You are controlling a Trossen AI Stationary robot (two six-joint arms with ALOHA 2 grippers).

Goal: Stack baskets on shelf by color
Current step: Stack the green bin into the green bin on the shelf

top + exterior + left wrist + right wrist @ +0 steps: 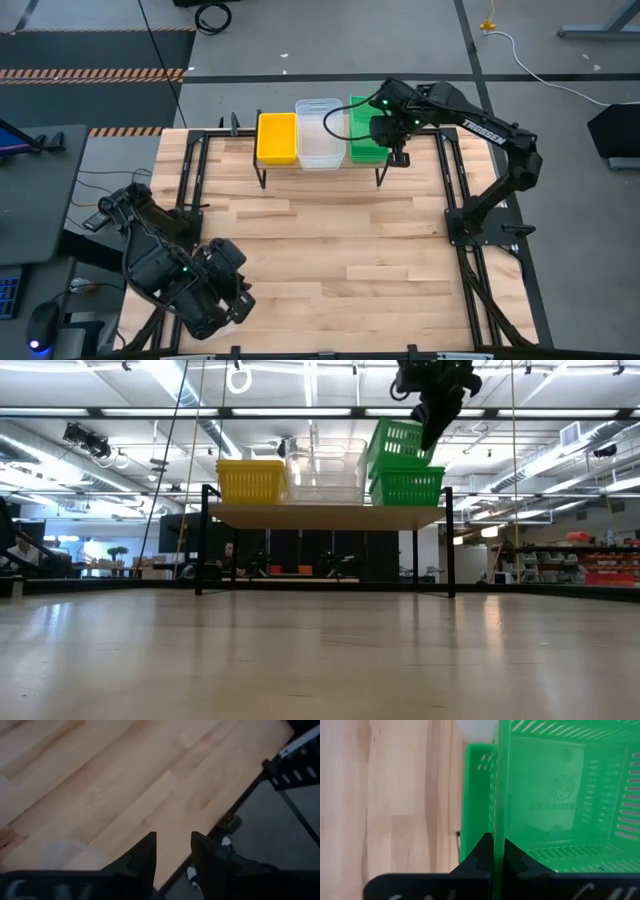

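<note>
The shelf (330,515) stands at the table's far side. On its plank rest a yellow basket stack (250,481), a clear stack (325,470) and a green basket (407,487). Another green basket (398,442) is tilted above that green one, and my right gripper (498,854) is shut on it. In the high view the yellow (277,138), clear (319,133) and green (362,118) baskets stand side by side, with my right gripper (398,152) at the green one's near right corner. My left gripper (173,851) is open over the table's near left corner. My right gripper pinches one upright wall (498,827) of the upper green basket, one finger inside the basket and one outside. The fingers come from above, pointing down. The basket is tilted under them, just above the lower green basket (476,795); whether the two baskets touch I cannot tell.
A black metal frame (455,170) runs along the table's sides. The wide wooden tabletop (330,250) lies between the shelf and my left arm (170,270). The left wrist view looks past the table's edge (235,802) to the floor.
</note>
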